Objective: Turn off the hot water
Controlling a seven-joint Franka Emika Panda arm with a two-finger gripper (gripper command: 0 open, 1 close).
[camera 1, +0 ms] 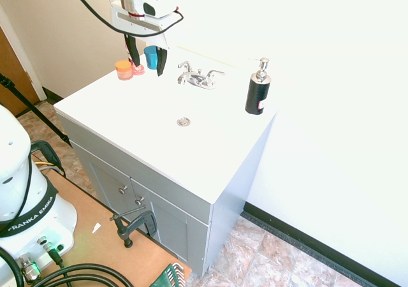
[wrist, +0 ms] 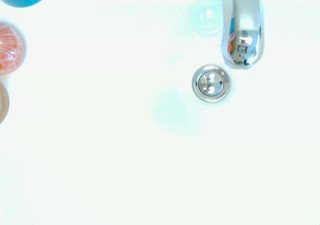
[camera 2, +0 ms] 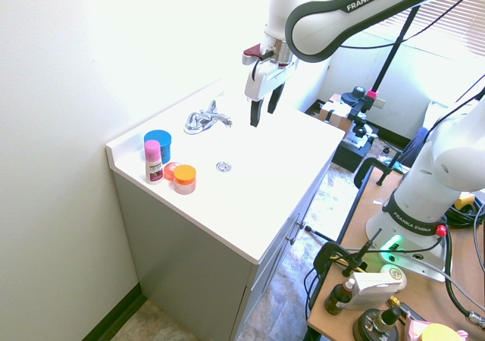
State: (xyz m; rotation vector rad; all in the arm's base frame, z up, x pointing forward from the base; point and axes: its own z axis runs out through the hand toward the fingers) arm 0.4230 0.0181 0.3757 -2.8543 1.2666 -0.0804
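"What did the first exterior view show?"

"A smooth white table [camera 1: 153, 127] with straight edges, on a gray cabinet [camera 1: 169, 213] with recessed door panels. The left-hand lever [camera 1: 184, 66], the hot water's control, was shiny chrome and sat at the back, on the faucet's left end, beside the curved spout [camera 1: 184, 80]. The matching right-hand lever [camera 1: 217, 74] angled out on the other side."

"And the pincer [camera 1: 148, 69]?"

"Its two dark fingers stood apart, pointing down, with open room between the tips. In the picture it was left of the left-hand lever. A black textured dispenser [camera 1: 258, 92] with a metallic pump stood near the table's right edge, a gap between it and the faucet."

"The second exterior view?"

"The pincer stood spread there too. A blue tub [camera 2: 158, 145], a pink-capped bottle [camera 2: 153, 163] and an orange-lidded jar [camera 2: 184, 179] clustered by the near side edge. The round drain [camera 2: 223, 167] lay in open room between jar and spout."

"The wrist view?"

"The spout's rounded, mirror-bright end, near the drain's ringed metal. The left-hand lever I couldn't make out there."
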